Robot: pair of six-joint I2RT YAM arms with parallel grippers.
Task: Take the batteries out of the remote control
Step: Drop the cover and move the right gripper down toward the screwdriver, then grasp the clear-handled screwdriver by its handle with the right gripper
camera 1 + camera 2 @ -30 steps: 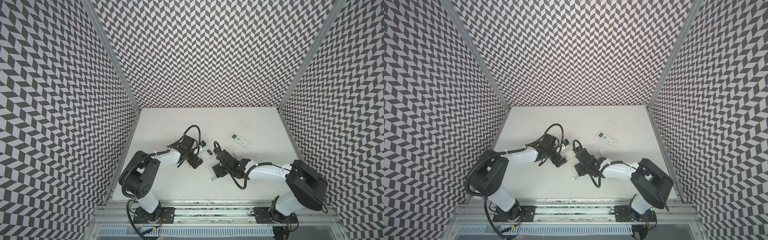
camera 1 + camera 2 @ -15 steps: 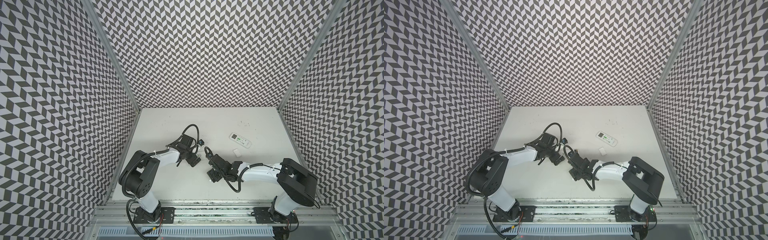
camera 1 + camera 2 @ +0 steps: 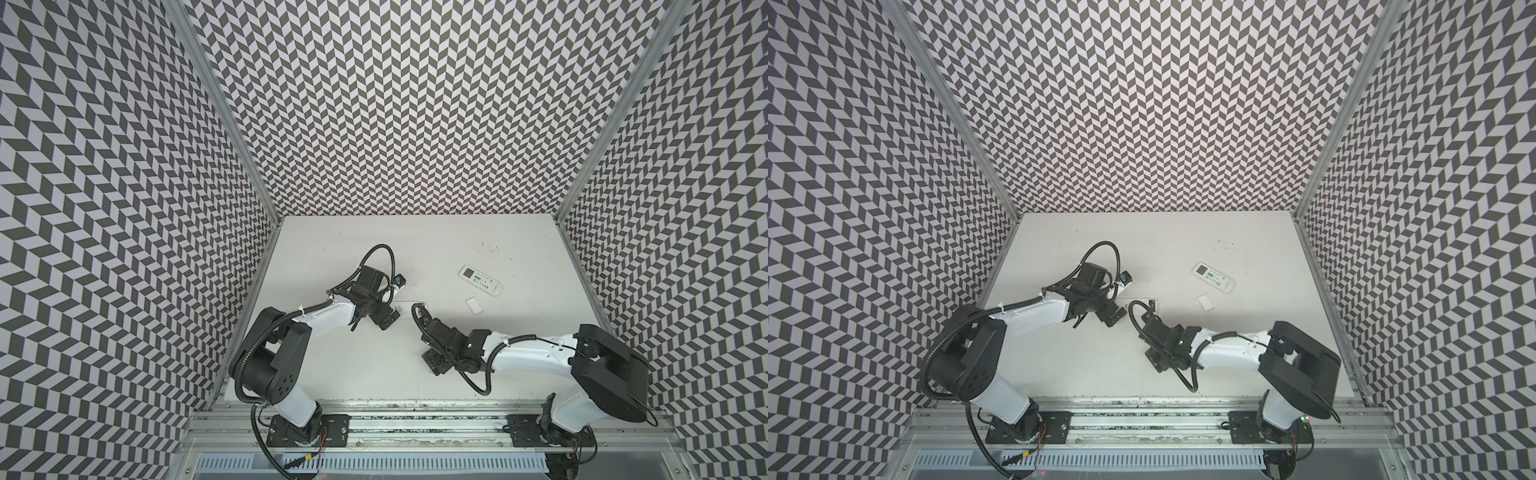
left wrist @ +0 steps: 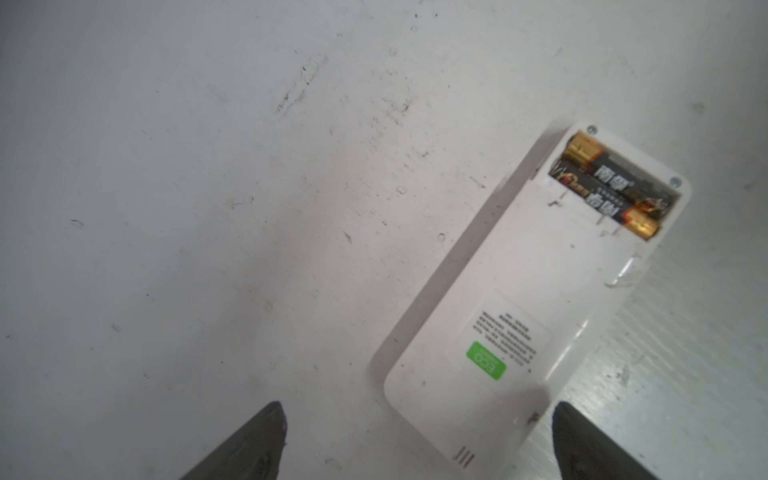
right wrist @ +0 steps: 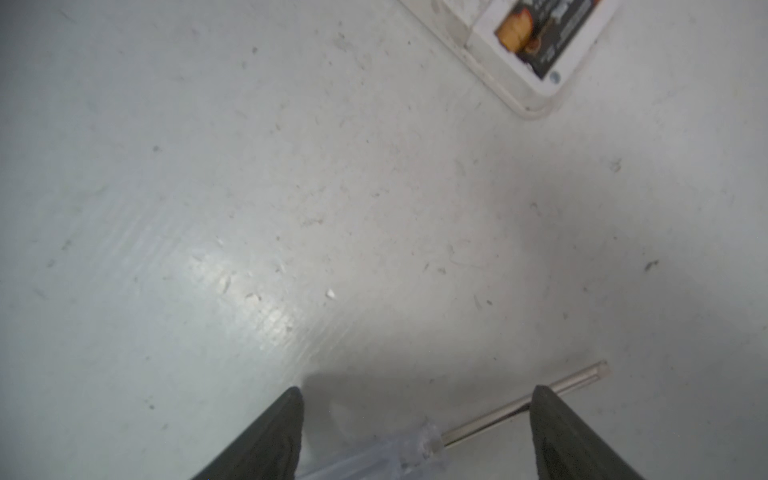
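The remote control (image 4: 519, 291) lies back up on the worktop (image 5: 208, 187). Its lid is off, and both batteries (image 4: 611, 187) sit side by side in the open slot. My left gripper (image 4: 417, 409) is wide apart over its other end. My right gripper (image 5: 417, 390) is apart too, over the screwdriver (image 5: 498, 414) lying flat. I think I should grab the clear handle firmly, then dig the tip gently under a gold end.

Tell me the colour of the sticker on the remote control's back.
Green; the sticker on the remote control shows best in the left wrist view.
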